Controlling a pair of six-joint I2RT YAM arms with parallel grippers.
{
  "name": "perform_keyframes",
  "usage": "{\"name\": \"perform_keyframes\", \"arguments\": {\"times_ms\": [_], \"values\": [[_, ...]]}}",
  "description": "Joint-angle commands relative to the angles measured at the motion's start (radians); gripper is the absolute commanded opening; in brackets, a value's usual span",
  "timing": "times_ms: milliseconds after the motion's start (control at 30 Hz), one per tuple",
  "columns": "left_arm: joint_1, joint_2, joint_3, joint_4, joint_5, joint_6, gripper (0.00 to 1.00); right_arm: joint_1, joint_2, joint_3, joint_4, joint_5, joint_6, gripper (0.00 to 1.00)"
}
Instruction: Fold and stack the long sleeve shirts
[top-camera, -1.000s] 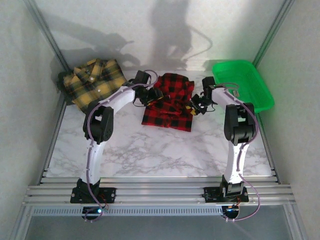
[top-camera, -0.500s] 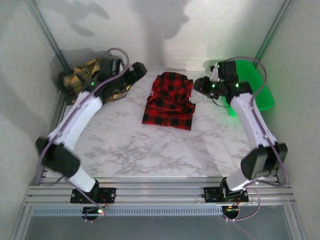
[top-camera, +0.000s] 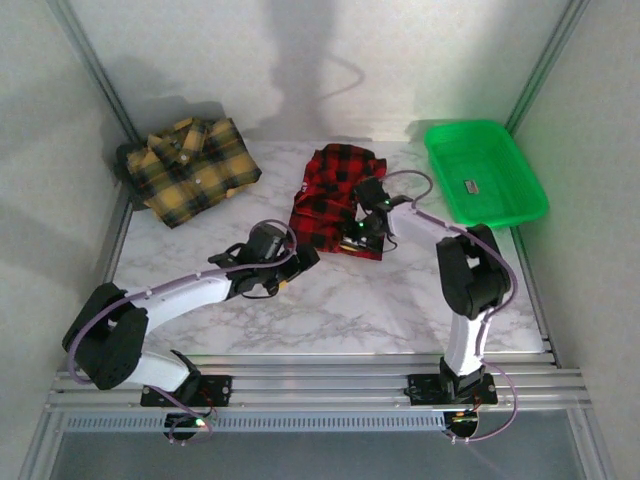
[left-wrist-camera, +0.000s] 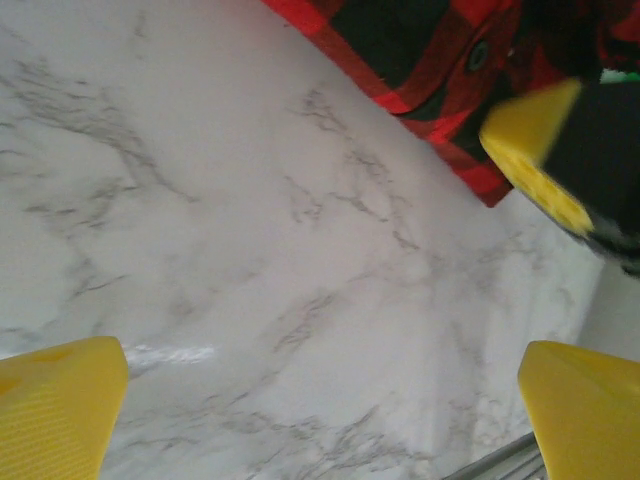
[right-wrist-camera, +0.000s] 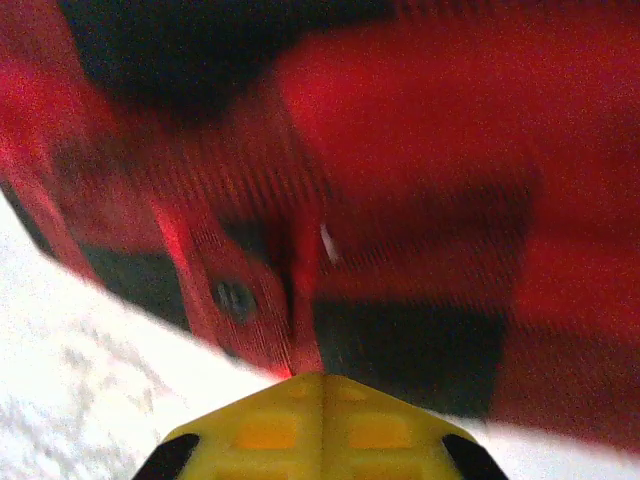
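Right claw (top-camera: 349, 241) pinches red shirt (top-camera: 335, 182) near hem; left claw (top-camera: 301, 260) agape nearby.

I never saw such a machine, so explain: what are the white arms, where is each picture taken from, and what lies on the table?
These are two robot arms on a marble table; each ends in a two-finger gripper. The wide picture comes from a camera above and behind them. The other two come from wrist cameras, so the yellow fingers are the grippers' own. On the table lie a red shirt, a yellow shirt at far left and a green tray at far right. The left gripper is open over bare table, holding nothing. The right gripper is shut at the red shirt's near edge; whether it pinches cloth I cannot tell.
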Motion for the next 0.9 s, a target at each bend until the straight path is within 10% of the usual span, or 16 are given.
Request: {"name": "perform_keyframes", "arguments": {"times_ms": [0, 300, 567, 867], "values": [[-0.016, 0.030, -0.022, 0.192, -0.019, -0.110, 1.00, -0.025, 0.064, 0.119, 0.034, 0.049, -0.001, 0.02], [-0.039, 0.144, 0.066, 0.237, -0.035, -0.149, 1.00, -0.104, 0.284, 0.484, -0.120, 0.118, -0.055, 0.06], [-0.088, 0.268, 0.059, 0.537, -0.130, -0.396, 1.00, -0.128, 0.287, 0.693, -0.081, 0.097, -0.140, 0.49], [-0.096, 0.462, 0.091, 0.749, -0.222, -0.637, 1.00, -0.133, 0.013, 0.463, -0.272, 0.150, -0.307, 0.65]]}}
